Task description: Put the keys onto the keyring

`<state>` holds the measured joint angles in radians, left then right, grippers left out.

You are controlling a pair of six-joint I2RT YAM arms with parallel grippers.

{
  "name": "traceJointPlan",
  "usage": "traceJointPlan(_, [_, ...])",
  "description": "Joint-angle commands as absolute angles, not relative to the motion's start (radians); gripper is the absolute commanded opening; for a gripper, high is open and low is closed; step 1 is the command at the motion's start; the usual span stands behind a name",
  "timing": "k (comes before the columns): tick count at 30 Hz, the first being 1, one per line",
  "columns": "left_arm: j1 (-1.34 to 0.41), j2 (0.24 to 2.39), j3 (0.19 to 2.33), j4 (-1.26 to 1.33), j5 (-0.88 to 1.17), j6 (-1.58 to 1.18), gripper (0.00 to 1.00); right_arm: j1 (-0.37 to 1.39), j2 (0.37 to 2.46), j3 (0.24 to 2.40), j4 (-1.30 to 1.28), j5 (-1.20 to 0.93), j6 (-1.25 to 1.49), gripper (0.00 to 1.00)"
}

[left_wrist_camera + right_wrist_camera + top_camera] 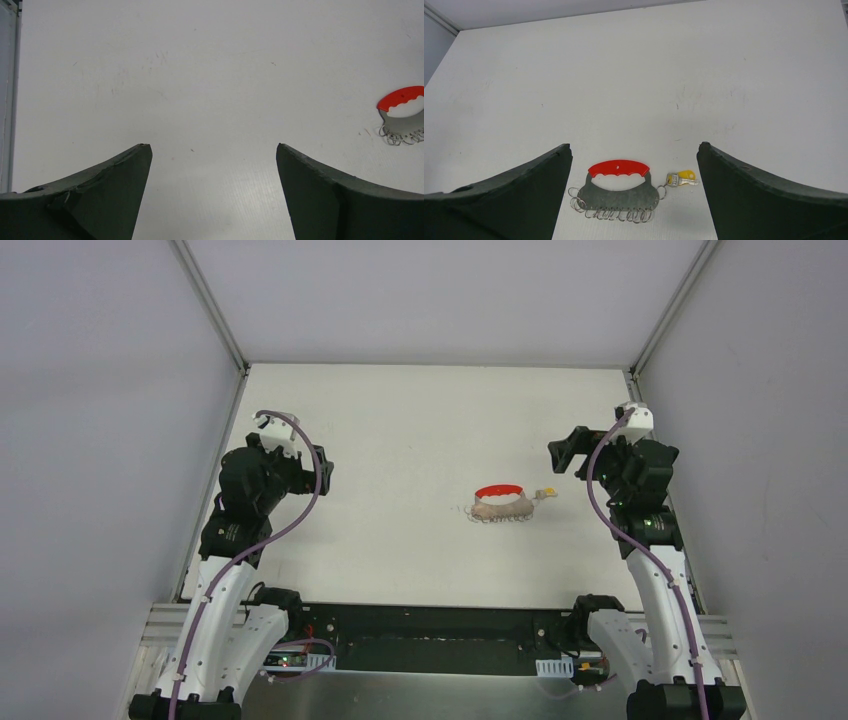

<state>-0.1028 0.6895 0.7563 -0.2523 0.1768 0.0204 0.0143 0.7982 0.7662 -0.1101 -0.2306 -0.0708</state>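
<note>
White table [400, 420]; my left pincer [212, 145], right pincer [634, 145] both gape empty. Yellow key [682, 178] just right of ring holder [618, 187]: I'd pinch its head.

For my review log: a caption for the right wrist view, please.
Open right gripper facing a red-handled grey ring holder, a yellow-headed key by one end.

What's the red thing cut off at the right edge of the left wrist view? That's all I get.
Observer: It's the handle of a flat grey metal holder. The right wrist view shows the whole thing, lying flat on the table.
Operator: Any key on it?
Observer: Two keys, one yellow-headed and one silver, lie at the holder's end nearer the right arm, by the last ring. They're outside your frame.
</note>
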Motion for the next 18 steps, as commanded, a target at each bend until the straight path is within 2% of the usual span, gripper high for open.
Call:
traceJointPlan(1, [-0.089, 0.685, 0.756, -0.242, 0.199, 0.031, 0.99, 0.005, 0.786, 0.763, -0.090, -0.246, -0.061, 1.00])
traceJointPlan(18, [-0.084, 0.694, 0.751, -0.238, 0.209, 0.029, 0.99, 0.003, 0.790, 0.763, -0.091, -0.246, -0.061, 1.00])
